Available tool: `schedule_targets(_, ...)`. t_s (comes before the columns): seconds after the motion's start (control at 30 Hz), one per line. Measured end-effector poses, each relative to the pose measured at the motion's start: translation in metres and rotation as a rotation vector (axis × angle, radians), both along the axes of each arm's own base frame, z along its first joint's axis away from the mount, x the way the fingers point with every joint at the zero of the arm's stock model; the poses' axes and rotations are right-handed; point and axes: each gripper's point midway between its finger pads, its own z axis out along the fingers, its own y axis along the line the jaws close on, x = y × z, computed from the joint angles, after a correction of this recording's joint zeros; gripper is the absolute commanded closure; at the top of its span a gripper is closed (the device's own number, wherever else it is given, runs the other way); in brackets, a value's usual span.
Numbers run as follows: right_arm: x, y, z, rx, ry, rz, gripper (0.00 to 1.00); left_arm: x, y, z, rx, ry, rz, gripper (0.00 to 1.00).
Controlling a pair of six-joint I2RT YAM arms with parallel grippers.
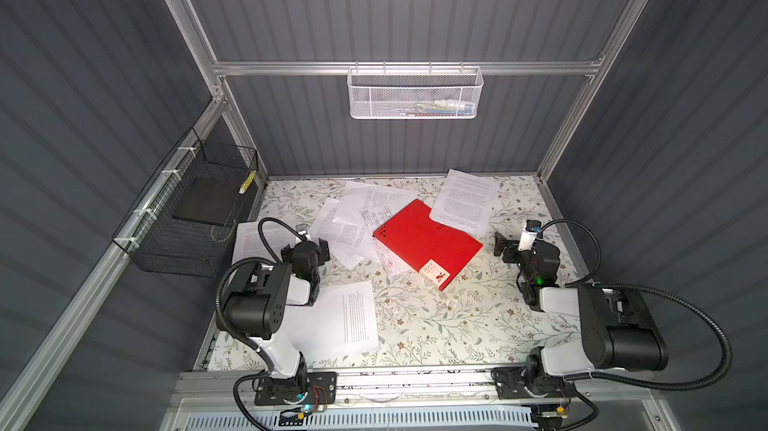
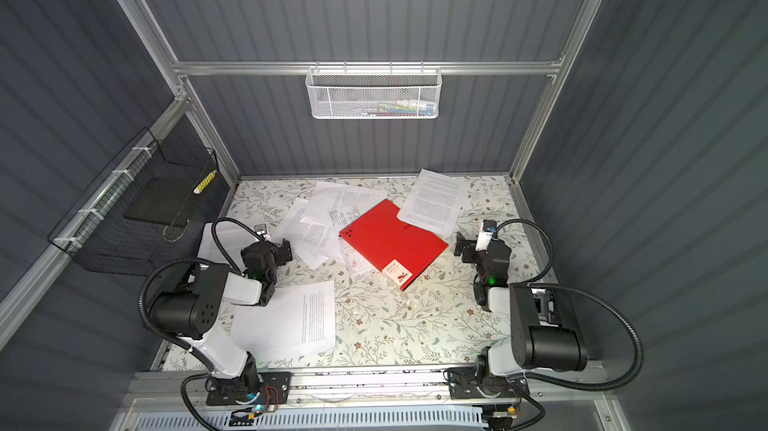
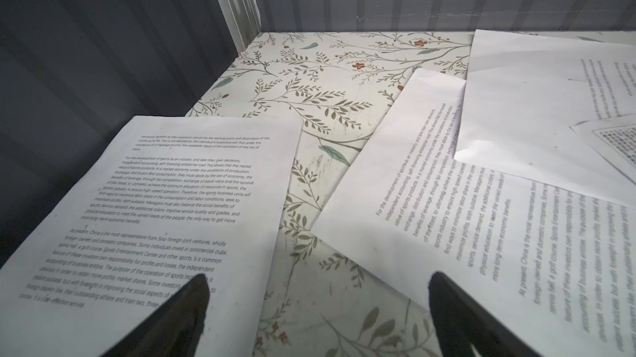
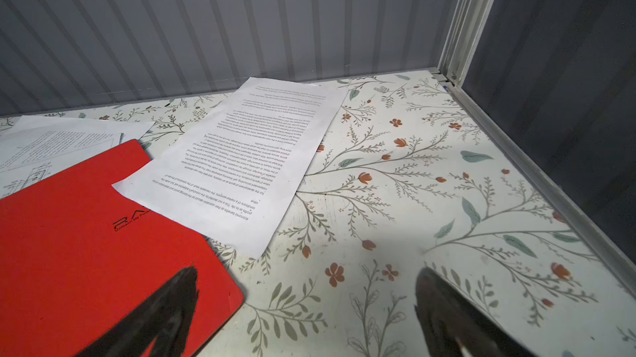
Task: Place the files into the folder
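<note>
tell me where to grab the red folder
Grip the folder at its right corner, coming from the right with the open right gripper. It lies flat and closed; that corner rests on bare table, while a sheet overlaps its far edge and other sheets lie under its left edge. One finger would probably have to slip beneath.

A surface (image 1: 436,325) patterned with pale leafy sprigs and small red flowers sat inside a booth of grey ribbed walls (image 1: 395,5) framed by silver metal rails (image 1: 291,68). A white mesh basket (image 1: 415,94) hung from the rail on the back wall, holding small items too blurred to name. On the left wall, a black wire basket (image 1: 187,217) was fastened to a rail with white ties, a small yellow object (image 1: 247,182) at its far end.
</note>
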Motion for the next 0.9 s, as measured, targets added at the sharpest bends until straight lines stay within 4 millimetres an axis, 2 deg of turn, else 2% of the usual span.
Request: schedule_targets(0.9,0.0002,0.0014,0.0001,-0.009,-0.001,0.001,0.01,0.0001,-0.0006,-0.0001,-0.002,0.0,-0.004,0.0)
